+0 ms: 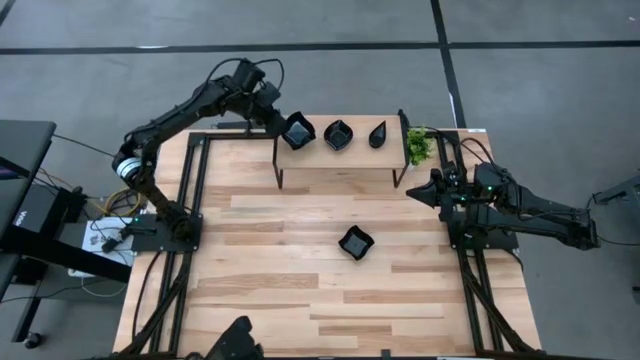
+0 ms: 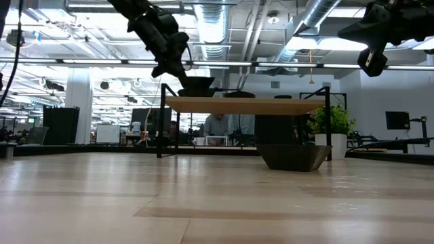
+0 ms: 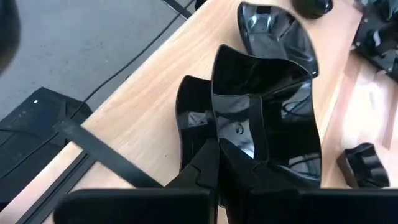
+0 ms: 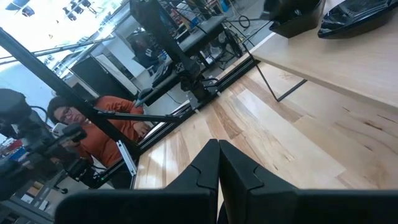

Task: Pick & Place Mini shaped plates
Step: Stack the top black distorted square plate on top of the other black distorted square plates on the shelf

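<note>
A wooden shelf (image 1: 340, 158) stands at the table's far side. Over its left end is a glossy black wavy-edged square mini plate (image 1: 299, 131), with my left gripper (image 3: 221, 146) shut on it. A leaf-shaped plate (image 1: 338, 134) and a teardrop plate (image 1: 378, 134) rest on the shelf to its right. Another square plate (image 1: 355, 242) lies on the table top in the middle. My right gripper (image 1: 412, 192) waits shut above the table's right side, holding nothing. My left gripper pinches the square plate's raised rim (image 3: 239, 134) on its left side between its two fingers; one finger seems to lie inside the dish and one outside. The fingers slant down from the table's left. Whether the plate's underside (image 2: 196, 92) rests on the shelf cannot be told.
A small green plant (image 1: 418, 146) stands at the shelf's right end. The shelf has thin black legs (image 1: 278, 168). Black frame rails (image 1: 196, 190) run along both table sides. Bare wood lies left of and in front of the plate on the table.
</note>
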`<state>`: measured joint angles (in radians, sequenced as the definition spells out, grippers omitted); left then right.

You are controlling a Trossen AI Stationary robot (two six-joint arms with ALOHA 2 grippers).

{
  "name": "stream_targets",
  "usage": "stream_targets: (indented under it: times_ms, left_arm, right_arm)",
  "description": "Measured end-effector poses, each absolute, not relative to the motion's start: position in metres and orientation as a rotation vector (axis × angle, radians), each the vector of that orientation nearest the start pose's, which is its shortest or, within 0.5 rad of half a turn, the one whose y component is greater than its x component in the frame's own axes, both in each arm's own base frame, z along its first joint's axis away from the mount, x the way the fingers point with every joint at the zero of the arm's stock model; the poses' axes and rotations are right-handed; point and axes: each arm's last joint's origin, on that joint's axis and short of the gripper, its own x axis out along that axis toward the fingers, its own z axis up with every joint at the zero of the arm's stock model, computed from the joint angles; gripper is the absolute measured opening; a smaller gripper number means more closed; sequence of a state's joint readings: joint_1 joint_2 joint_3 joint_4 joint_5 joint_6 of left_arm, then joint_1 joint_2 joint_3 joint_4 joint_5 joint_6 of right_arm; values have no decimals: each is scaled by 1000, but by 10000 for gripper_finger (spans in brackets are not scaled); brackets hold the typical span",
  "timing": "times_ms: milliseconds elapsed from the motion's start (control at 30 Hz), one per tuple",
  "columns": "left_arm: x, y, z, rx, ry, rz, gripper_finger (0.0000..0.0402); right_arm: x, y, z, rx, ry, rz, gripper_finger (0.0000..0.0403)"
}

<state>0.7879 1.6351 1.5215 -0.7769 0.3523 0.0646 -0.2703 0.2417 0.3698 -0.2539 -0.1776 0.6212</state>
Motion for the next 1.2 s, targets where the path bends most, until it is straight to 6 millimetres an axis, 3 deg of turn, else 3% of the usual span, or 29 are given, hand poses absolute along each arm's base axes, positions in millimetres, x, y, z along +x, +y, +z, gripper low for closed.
stream_targets:
  times_ms: [967,1200]
  left_arm:
    - [261,252,297,-475,836,359,4]
    - [261,252,298,-483,831,367,4]
  right_arm:
    - [92,-21,245,646,82,-154,1]
    - [92,-21,245,646,82,-154,1]
